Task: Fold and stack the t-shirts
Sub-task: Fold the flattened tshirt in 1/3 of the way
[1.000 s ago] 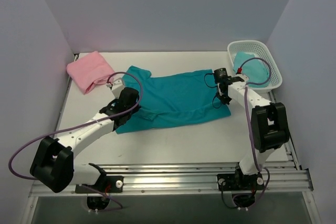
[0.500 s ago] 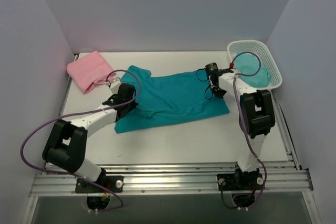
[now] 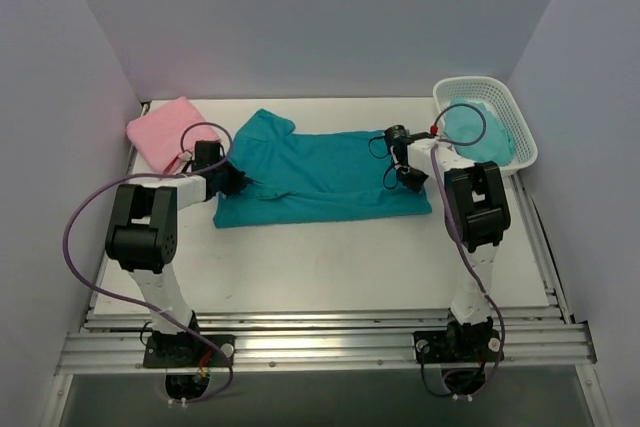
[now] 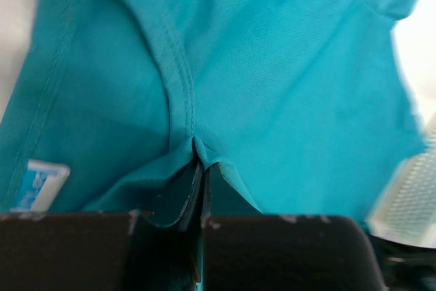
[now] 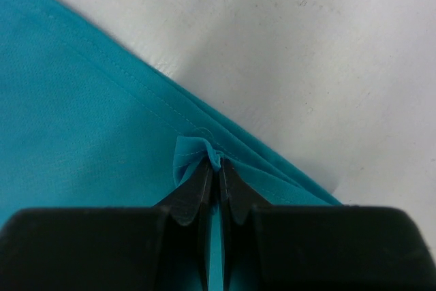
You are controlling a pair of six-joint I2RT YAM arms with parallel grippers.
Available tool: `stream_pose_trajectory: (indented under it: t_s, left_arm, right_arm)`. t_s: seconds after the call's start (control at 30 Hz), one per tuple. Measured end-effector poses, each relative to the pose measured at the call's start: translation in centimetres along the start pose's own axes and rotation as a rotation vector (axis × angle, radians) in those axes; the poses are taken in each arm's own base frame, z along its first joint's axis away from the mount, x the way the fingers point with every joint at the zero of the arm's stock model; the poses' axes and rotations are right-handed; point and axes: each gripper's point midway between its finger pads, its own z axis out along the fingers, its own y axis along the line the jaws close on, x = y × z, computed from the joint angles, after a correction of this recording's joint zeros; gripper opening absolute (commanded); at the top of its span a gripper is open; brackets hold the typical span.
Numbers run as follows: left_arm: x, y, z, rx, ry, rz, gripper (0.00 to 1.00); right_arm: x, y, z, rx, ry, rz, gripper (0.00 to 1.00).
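Observation:
A teal t-shirt [image 3: 320,172] lies spread across the middle of the table, its near part folded back over itself. My left gripper [image 3: 232,179] is shut on the teal t-shirt [image 4: 272,66] at its left side, a pinch of cloth showing between the fingers [image 4: 182,192]. My right gripper [image 3: 398,147] is shut on the shirt's hem [image 5: 102,127] at the right end, where the fingertips [image 5: 197,192] bunch the fabric. A folded pink t-shirt [image 3: 168,134] rests at the back left corner.
A white mesh basket [image 3: 483,87] stands at the back right with more teal cloth [image 3: 488,139] inside. White walls close in the table on three sides. Bare white tabletop [image 3: 330,267] lies between the shirt and the metal rail at the near edge.
Both grippers moved down toward the table, the left one also slightly back, holding the teal shirt. The shirt now lies narrower and farther back.

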Motion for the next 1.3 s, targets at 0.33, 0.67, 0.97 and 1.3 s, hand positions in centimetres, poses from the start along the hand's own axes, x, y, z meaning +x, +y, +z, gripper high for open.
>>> stream_pose_trajectory:
  t_s: [0.33,0.67,0.97,1.3]
  left_arm:
    - [-6.2,-9.8,0.7,0.342,0.124,-0.246,0.51]
    - [-10.5,-15.4,5.8,0.531,0.253,-0.501,0.94]
    - [-18.8,-23.3,3.1,0.721,0.175,-0.455,0.94]
    - [-22.1,-20.0,-1.0,0.624,0.01,-0.385,0.94]
  right_arm:
    - [0.0,0.1,0.0,-0.006,-0.003,-0.001,0.14]
    - [-0.1,0.5,-0.3,-0.06,-0.036,-0.027,0.79]
    - [0.4,1.0,-1.8,-0.112,-0.059,-0.054,0.87]
    - [-0.5,-0.2,-2.4,-0.068,-0.098,-0.046,0.86]
